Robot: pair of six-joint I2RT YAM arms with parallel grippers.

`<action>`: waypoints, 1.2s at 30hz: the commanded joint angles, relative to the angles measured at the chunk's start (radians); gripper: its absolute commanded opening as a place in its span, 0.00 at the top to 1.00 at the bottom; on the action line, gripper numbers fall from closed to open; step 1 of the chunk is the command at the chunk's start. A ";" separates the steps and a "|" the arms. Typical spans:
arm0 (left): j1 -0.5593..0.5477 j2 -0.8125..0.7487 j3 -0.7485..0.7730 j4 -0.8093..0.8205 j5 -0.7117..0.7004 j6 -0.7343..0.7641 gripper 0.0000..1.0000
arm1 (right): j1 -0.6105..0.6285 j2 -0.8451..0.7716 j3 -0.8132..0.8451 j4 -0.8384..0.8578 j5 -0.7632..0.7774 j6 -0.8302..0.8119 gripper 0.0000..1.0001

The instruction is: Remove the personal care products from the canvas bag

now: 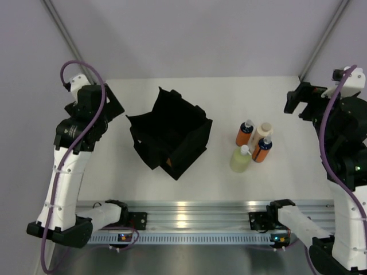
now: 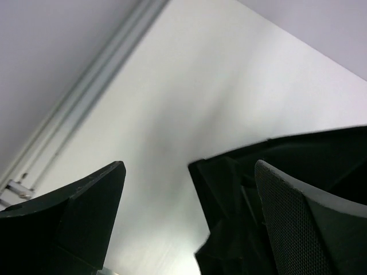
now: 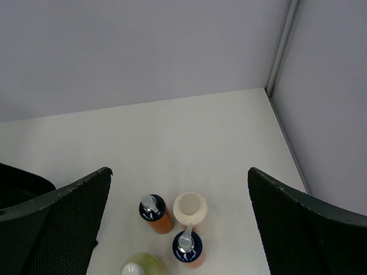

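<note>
The black canvas bag [image 1: 170,134] stands open-topped at the middle of the table, and no bottle shows inside it. Four personal care products stand together to its right: two orange bottles [image 1: 245,133] [image 1: 262,149], a beige bottle [image 1: 264,132] and a pale yellow-green bottle [image 1: 241,158]. My left gripper [image 1: 114,106] hangs open and empty left of the bag, apart from it; in the left wrist view the bag's corner [image 2: 229,189] lies beyond the spread fingers [image 2: 86,200]. Well clear of the bottles on their right, my right gripper [image 1: 295,102] is raised, open and empty. The right wrist view looks down on the bottles [image 3: 190,208].
The white table [image 1: 229,91] ends at grey walls behind and at both sides, with metal posts [image 1: 321,40] in the back corners. An aluminium rail [image 1: 195,220] with both arm bases runs along the near edge.
</note>
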 commanded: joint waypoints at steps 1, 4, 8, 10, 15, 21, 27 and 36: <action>-0.001 -0.066 -0.004 0.001 -0.212 0.050 0.02 | 0.038 -0.066 0.054 -0.160 0.156 -0.048 0.01; -0.001 -0.143 -0.079 0.022 -0.258 0.036 0.01 | 0.053 -0.105 0.046 -0.250 0.178 -0.033 0.01; -0.001 -0.232 -0.185 0.046 -0.229 0.073 0.02 | 0.053 -0.154 0.011 -0.402 0.194 0.018 0.00; -0.001 -0.284 -0.240 0.044 -0.206 0.099 0.02 | 0.053 -0.178 0.000 -0.450 0.191 0.039 0.00; -0.001 -0.418 -0.328 0.046 -0.206 0.133 0.02 | 0.055 -0.214 -0.032 -0.465 0.181 0.053 0.00; -0.001 -0.421 -0.353 0.049 -0.158 0.193 0.02 | 0.053 -0.212 -0.045 -0.461 0.155 0.072 0.01; -0.001 -0.412 -0.353 0.055 -0.132 0.197 0.02 | 0.053 -0.200 -0.014 -0.452 0.213 0.072 0.00; -0.001 -0.384 -0.360 0.061 -0.109 0.156 0.02 | 0.052 -0.194 0.000 -0.416 0.221 0.058 0.01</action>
